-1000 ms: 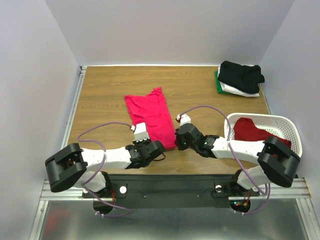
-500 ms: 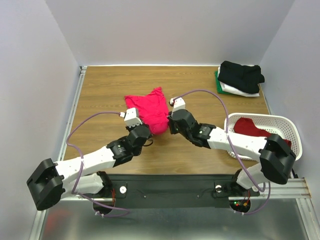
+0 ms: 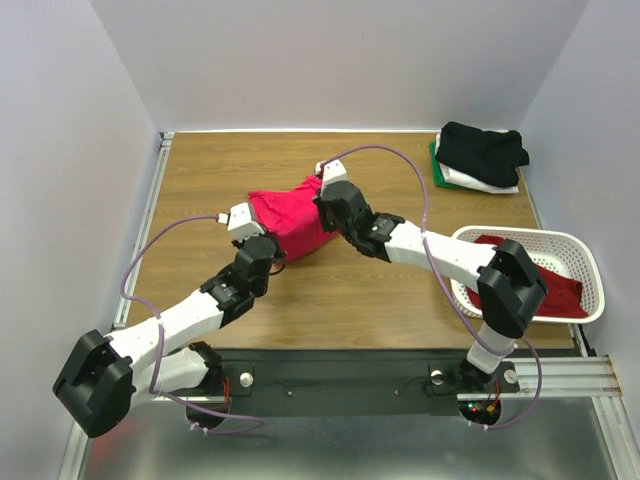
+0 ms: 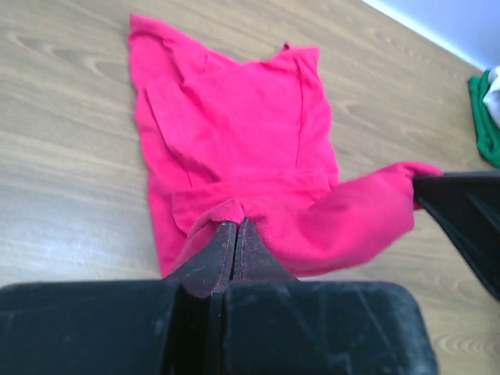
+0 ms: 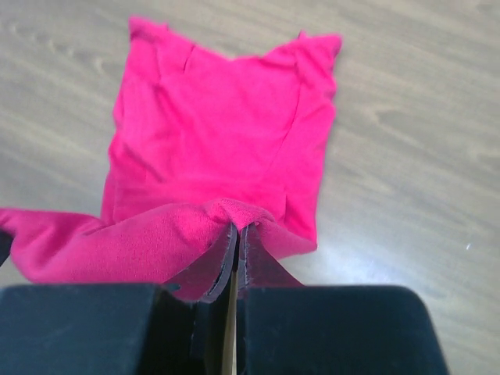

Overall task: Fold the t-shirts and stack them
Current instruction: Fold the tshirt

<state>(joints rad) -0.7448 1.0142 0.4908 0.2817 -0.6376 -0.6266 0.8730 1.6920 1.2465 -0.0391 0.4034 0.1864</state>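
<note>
A bright pink-red t-shirt point(image 3: 292, 220) lies on the wooden table, its near hem lifted and folded back over its far part. My left gripper point(image 3: 272, 243) is shut on the hem's left corner point(image 4: 230, 212). My right gripper point(image 3: 325, 210) is shut on the hem's right corner point(image 5: 238, 215). The shirt's far part with the sleeves lies flat in the left wrist view point(image 4: 234, 117) and the right wrist view point(image 5: 226, 117). A darker red shirt point(image 3: 530, 275) lies in the basket. A folded black shirt point(image 3: 482, 150) tops a white point(image 3: 480, 181) and a green one point(image 3: 437, 165) at the far right.
A white perforated basket point(image 3: 590, 262) stands at the right edge, close to my right arm's elbow. Grey walls close in the table on three sides. Bare wood point(image 3: 380, 290) shows in front of the pink shirt.
Both grippers have moved away from me across the table, carrying the pink shirt's near hem up and over toward its far end. The shirt now looks much shorter.
</note>
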